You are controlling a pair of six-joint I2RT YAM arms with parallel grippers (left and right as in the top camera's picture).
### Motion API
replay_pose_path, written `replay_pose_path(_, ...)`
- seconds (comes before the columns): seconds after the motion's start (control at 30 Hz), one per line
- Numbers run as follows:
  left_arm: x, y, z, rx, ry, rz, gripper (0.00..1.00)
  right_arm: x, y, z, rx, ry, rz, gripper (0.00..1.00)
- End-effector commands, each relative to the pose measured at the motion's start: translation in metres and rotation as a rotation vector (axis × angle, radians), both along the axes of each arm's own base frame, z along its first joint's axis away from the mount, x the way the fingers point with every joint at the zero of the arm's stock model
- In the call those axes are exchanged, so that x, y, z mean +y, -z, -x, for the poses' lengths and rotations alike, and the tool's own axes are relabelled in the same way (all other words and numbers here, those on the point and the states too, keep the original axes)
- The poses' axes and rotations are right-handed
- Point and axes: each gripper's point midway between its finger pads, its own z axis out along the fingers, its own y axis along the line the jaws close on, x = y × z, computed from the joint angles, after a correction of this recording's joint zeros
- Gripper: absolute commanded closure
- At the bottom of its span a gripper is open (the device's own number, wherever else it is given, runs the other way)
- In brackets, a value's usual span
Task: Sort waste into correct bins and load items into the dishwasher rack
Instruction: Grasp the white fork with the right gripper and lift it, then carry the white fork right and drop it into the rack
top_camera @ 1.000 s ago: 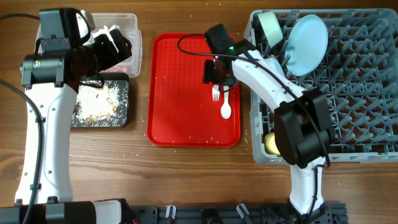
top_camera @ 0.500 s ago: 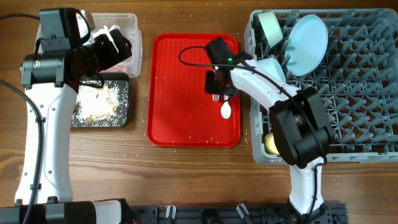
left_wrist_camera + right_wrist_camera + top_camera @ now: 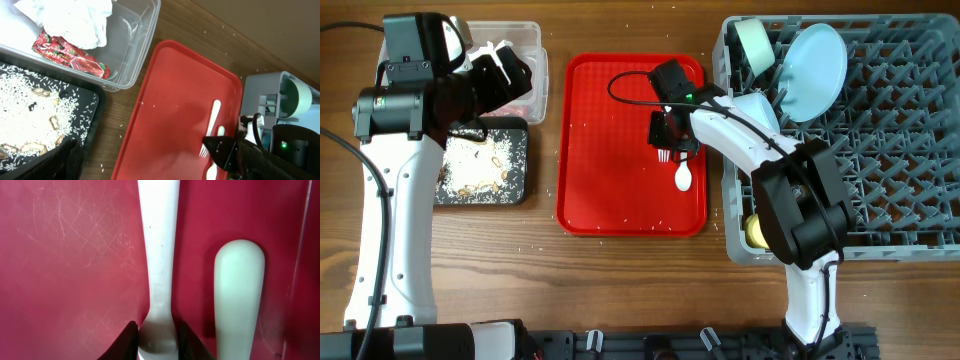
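The right tool [image 3: 160,341] is closed down on the neck of the fork [image 3: 159,255], lying right of centre on the red tray [image 3: 600,150] just beside the spoon [image 3: 239,295], so I'd firm the pinch and lift straight up, leaving the spoon undisturbed, before heading for the rack [image 3: 910,170].

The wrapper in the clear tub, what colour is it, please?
Wrapper: red with white, best in left wrist view.

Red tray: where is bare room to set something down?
Flat red serving tray: the left half, from its left rim to the white plastic fork, is bare but for crumbs; so is the strip below the white plastic spoon. Crowded upper right, where the right jaws pinch the fork.
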Motion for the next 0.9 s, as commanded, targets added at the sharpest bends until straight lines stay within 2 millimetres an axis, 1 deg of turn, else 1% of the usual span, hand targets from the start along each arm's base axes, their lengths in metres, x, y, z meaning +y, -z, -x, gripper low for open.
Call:
replay_pose_path(0.0,0.005,0.000,-0.002,-0.002,-0.008,-0.013,0.00,0.002,0.029,0.015,0.085,-0.011,0.002,0.93)
replay_pose_path(0.1,0.005,0.000,-0.002,-0.002,-0.008,-0.013,0.00,0.003,0.029,0.015,0.089,-0.013,-0.004,0.95)
replay_pose_path(0.3,0.005,0.000,-0.002,-0.002,-0.008,-0.013,0.00,0.004,0.026,0.015,0.089,-0.019,-0.010,0.96)
replay_pose_path(0.37,0.005,0.000,-0.002,-0.002,-0.008,-0.013,0.00,0.006,0.018,0.012,0.068,-0.052,-0.011,0.96)
replay_pose_path(0.43,0.005,0.000,-0.002,-0.002,-0.008,-0.013,0.00,0.008,0.002,0.007,0.037,-0.088,-0.015,0.96)
replay_pose_path(0.5,0.005,0.000,-0.002,-0.002,-0.008,-0.013,0.00,0.005,-0.024,0.001,-0.009,-0.112,0.002,0.96)
replay_pose_path(0.57,0.005,0.000,-0.002,-0.002,-0.008,-0.013,0.00,0.000,-0.057,-0.003,-0.062,-0.125,0.026,0.96)
replay_pose_path(0.6,0.005,0.000,-0.002,-0.002,-0.008,-0.013,0.00,-0.005,-0.082,-0.004,-0.102,-0.127,0.040,0.96)
replay_pose_path(0.63,0.005,0.000,-0.002,-0.002,-0.008,-0.013,0.00,-0.012,-0.115,-0.004,-0.159,-0.127,0.043,0.96)
replay_pose_path(0.7,0.005,0.000,-0.002,-0.002,-0.008,-0.013,0.00,-0.024,-0.159,-0.001,-0.239,-0.102,0.038,0.95)
replay_pose_path(0.77,0.005,0.000,-0.002,-0.002,-0.008,-0.013,0.00,-0.044,-0.199,0.007,-0.313,-0.063,0.048,0.96)
replay_pose_path(0.8,0.005,0.000,-0.002,-0.002,-0.008,-0.013,0.00,-0.061,-0.223,0.015,-0.353,-0.028,0.066,0.96)
replay_pose_path(0.87,0.005,0.000,-0.002,-0.002,-0.008,-0.013,0.00,-0.094,-0.252,0.031,-0.391,0.044,0.102,0.96)
